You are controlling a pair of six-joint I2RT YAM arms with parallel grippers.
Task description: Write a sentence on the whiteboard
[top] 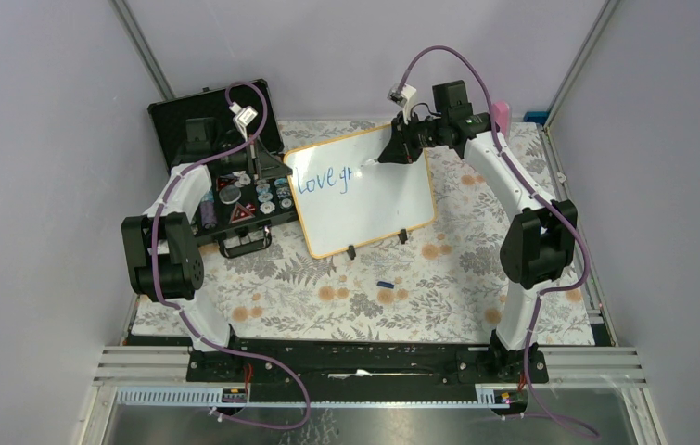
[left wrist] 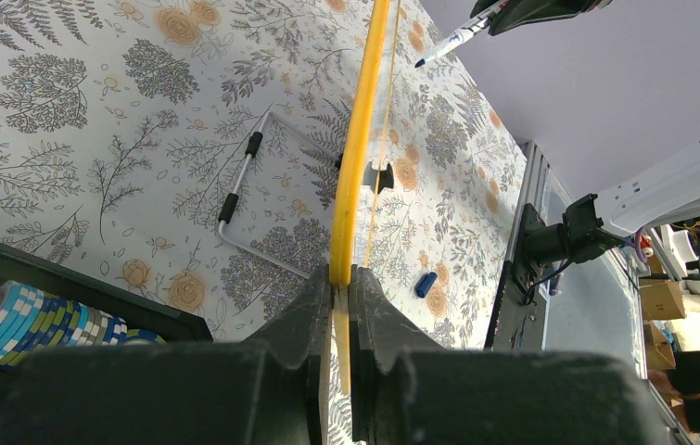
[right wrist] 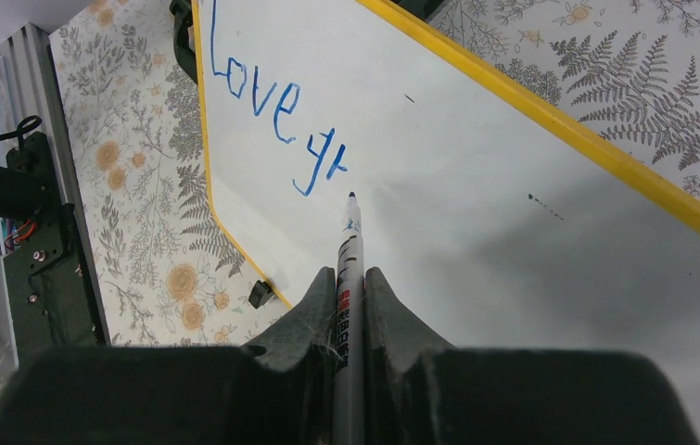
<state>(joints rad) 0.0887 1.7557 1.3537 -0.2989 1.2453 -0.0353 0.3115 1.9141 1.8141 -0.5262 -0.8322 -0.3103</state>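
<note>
The whiteboard (top: 364,199) has its rim clamped in the left end effector (left wrist: 341,278).

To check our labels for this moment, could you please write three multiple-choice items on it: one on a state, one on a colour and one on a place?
1. The left gripper is:
A. open
B. shut on the rim of the board
C. shut on nothing

2. The writing is:
A. red
B. black
C. blue

3. The cap lies:
A. on the cloth, on the arms' side of the board
B. on the board
C. in the left gripper

Answers:
1 B, as the left wrist view shows the fingers closed on the yellow rim.
2 C, as the right wrist view shows "Love gr" in blue strokes.
3 A, as the top view shows it on the floral cloth, apart from the board's feet.
</note>
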